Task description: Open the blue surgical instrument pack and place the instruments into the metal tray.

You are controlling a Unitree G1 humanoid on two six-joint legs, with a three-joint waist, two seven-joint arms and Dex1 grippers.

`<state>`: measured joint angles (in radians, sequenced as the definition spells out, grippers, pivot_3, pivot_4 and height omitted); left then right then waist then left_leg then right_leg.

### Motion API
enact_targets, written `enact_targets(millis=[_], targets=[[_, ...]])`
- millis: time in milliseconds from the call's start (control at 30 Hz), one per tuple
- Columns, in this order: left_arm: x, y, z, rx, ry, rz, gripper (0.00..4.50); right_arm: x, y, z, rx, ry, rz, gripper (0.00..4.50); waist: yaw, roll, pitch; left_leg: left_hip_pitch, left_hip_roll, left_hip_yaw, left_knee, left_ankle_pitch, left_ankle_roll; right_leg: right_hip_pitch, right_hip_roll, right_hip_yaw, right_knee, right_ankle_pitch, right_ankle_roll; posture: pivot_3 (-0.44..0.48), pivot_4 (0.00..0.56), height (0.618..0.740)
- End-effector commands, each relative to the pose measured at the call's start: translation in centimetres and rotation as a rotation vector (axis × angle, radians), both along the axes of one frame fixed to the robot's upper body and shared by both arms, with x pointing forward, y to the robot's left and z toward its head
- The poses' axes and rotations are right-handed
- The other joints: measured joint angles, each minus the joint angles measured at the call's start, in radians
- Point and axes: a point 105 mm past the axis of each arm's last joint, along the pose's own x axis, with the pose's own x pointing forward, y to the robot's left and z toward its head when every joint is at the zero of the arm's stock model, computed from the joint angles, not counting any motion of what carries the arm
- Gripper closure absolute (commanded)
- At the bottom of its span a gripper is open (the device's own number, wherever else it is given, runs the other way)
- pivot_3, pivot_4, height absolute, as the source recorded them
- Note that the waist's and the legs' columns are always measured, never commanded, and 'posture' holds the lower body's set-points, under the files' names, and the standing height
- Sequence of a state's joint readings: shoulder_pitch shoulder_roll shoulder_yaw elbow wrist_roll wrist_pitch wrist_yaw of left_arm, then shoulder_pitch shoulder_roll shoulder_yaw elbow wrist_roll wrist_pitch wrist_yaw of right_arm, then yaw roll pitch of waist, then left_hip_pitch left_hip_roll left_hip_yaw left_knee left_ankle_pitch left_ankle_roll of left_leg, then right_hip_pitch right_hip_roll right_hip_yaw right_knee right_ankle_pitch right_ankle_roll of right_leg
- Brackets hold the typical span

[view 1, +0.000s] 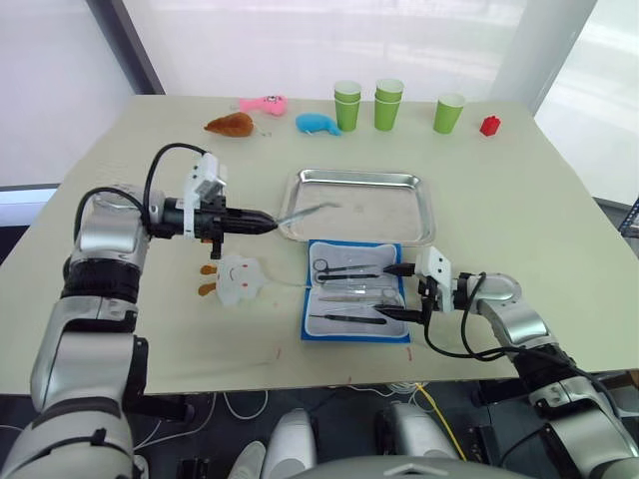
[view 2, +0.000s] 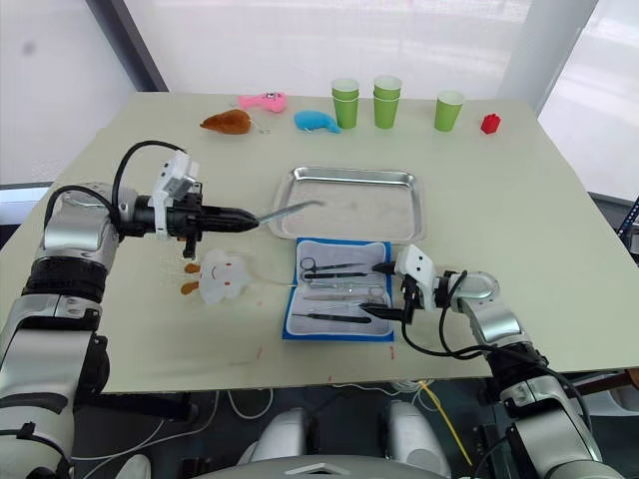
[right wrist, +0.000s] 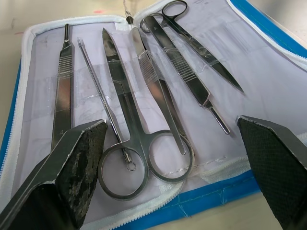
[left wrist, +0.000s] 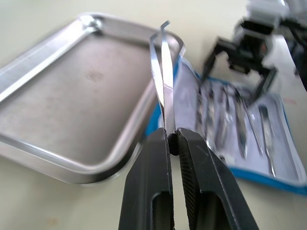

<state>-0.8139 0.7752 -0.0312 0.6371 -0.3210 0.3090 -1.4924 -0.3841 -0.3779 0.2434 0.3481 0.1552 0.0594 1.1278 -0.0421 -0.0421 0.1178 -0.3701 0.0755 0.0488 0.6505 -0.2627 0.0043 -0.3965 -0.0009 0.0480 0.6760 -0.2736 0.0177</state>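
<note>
Blue surgical instrument pack open, whitish-lined

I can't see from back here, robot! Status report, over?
Left gripper shut on tweezers, tips over metal tray. Right gripper open beside open blue pack, instruments inside. Nothing blocking tray.

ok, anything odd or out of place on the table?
Nothing damaged or spilled. The pack lies open beside the tray, slightly askew to it. Plush toys and green cups share the table but sit apart from the work.
</note>
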Motion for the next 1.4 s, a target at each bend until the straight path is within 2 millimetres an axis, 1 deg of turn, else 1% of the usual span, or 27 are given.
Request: enact_targets(millis=[33,133,200,267,333,400,467,567,633,800,867,933,1000,1133,1267,1400], targets=[[1.3,-1.3,1.7,-0.118,-0.064,0.099,4.46,-4.5,-1.5,-8.5,-0.221,0.341,0.005,0.0,0.001,-0.001,0.0,0.001,0.0,0.0,0.0,0.0,0.0,0.0,0.0,0.0,0.0,0.0,0.0,0.0,0.15,0.74],[2.4,-2.3,2.0,-0.196,-0.114,0.201,4.46,-4.5,-1.5,-8.5,-0.221,0.34,0.007,0.0,0.0,-0.001,0.0,0.003,0.0,0.0,-0.001,0.0,0.0,0.002,0.0,0.001,0.0,0.0,0.001,0.0,0.15,0.74],[3.3,-2.9,1.9,-0.213,-0.154,0.295,4.46,-4.5,-1.5,-8.5,-0.221,0.339,0.008,0.0,0.0,-0.001,0.0,0.003,0.0,-0.001,-0.002,0.0,0.0,0.003,0.0,0.002,0.0,0.001,0.003,0.0,0.15,0.74],[4.3,-3.2,1.6,-0.19,-0.19,0.411,4.46,-4.5,-1.5,-8.5,-0.22,0.338,0.008,0.0,0.0,-0.001,0.0,0.003,0.0,0.0,-0.002,0.0,0.0,0.003,0.0,0.002,0.0,0.002,0.003,0.0,0.15,0.74],[5.0,-3.5,0.6,-0.13,-0.181,0.503,4.46,-4.6,-1.5,-8.5,-0.22,0.337,0.008,0.0,0.001,-0.001,0.0,0.004,0.0,0.0,-0.002,0.0,0.0,0.003,0.0,0.002,0.0,0.002,0.004,0.0,0.15,0.74],[5.0,-4.2,0.0,-0.101,-0.179,0.543,4.46,-4.6,-1.5,-8.5,-0.22,0.337,0.008,0.0,0.0,-0.001,0.0,0.004,0.0,0.0,-0.002,0.0,0.0,0.003,0.0,0.003,0.0,0.002,0.004,0.0,0.15,0.74],[4.8,-5.4,-0.4,-0.099,-0.167,0.578,4.46,-4.6,-1.5,-8.5,-0.218,0.337,0.007,0.0,0.0,-0.001,0.0,0.005,0.0,0.0,-0.003,0.0,0.0,0.004,0.0,0.003,0.0,0.002,0.004,0.0,0.15,0.74],[4.7,-6.2,-1.1,-0.05,-0.175,0.637,4.46,-4.7,-1.5,-8.5,-0.217,0.338,0.009,0.0,0.0,-0.002,-0.001,0.005,0.0,0.0,-0.003,0.0,0.0,0.004,0.0,0.003,0.0,0.002,0.004,0.0,0.15,0.74],[5.0,-6.8,-1.4,-0.084,-0.151,0.742,4.46,-4.7,-1.5,-8.5,-0.218,0.339,0.012,0.0,0.001,-0.002,-0.001,0.006,0.0,0.0,-0.003,0.0,0.0,0.004,0.0,0.004,-0.001,0.002,0.004,0.0,0.15,0.74],[4.9,-7.6,-2.4,-0.138,-0.092,0.9,4.46,-4.7,-1.6,-8.5,-0.221,0.337,0.013,0.0,0.0,-0.004,-0.002,0.008,0.0,0.0,-0.004,0.0,0.0,0.006,-0.001,0.004,-0.003,0.002,0.004,0.0,0.15,0.74],[4.9,-8.2,-2.8,-0.146,-0.085,0.927,4.46,-4.7,-1.6,-8.4,-0.22,0.335,0.013,0.0,0.0,-0.003,-0.002,0.01,0.0,-0.001,-0.006,0.0,0.0,0.008,-0.001,0.003,-0.004,0.002,0.004,0.0,0.15,0.74],[4.7,-9.1,-3.1,-0.182,-0.052,0.929,4.46,-4.7,-1.6,-8.4,-0.22,0.335,0.013,0.0,0.001,-0.003,-0.002,0.011,0.0,-0.002,-0.007,0.0,0.0,0.01,-0.001,0.003,-0.005,0.002,0.004,0.0,0.15,0.74],[4.6,-9.7,-3.5,-0.229,-0.001,0.973,4.46,-4.7,-1.6,-8.4,-0.221,0.335,0.012,0.0,0.001,-0.003,-0.003,0.01,0.0,-0.002,-0.007,0.0,0.0,0.01,-0.001,0.003,-0.007,0.002,0.004,0.0,0.15,0.74],[4.4,-9.9,-4.5,-0.256,0.061,1.055,4.46,-4.7,-1.7,-8.4,-0.22,0.334,0.01,0.0,-0.001,-0.003,-0.002,0.011,0.0,-0.003,-0.008,0.0,0.0,0.013,-0.001,0.002,-0.012,0.003,0.005,0.0,0.15,0.74],[4.5,-8.7,-5.5,-0.247,0.086,1.144,4.46,-4.7,-1.7,-8.4,-0.22,0.333,0.01,0.0,-0.001,-0.003,-0.002,0.011,0.0,-0.003,-0.009,0.0,0.0,0.014,-0.001,0.002,-0.013,0.003,0.005,0.0,0.15,0.74],[4.4,-8.0,-6.4,-0.207,0.095,1.169,4.46,-4.7,-1.7,-8.4,-0.22,0.332,0.011,0.0,0.0,-0.003,-0.002,0.012,0.0,-0.004,-0.01,0.0,-0.001,0.015,-0.001,0.001,-0.014,0.003,0.005,0.0,0.15,0.74]])
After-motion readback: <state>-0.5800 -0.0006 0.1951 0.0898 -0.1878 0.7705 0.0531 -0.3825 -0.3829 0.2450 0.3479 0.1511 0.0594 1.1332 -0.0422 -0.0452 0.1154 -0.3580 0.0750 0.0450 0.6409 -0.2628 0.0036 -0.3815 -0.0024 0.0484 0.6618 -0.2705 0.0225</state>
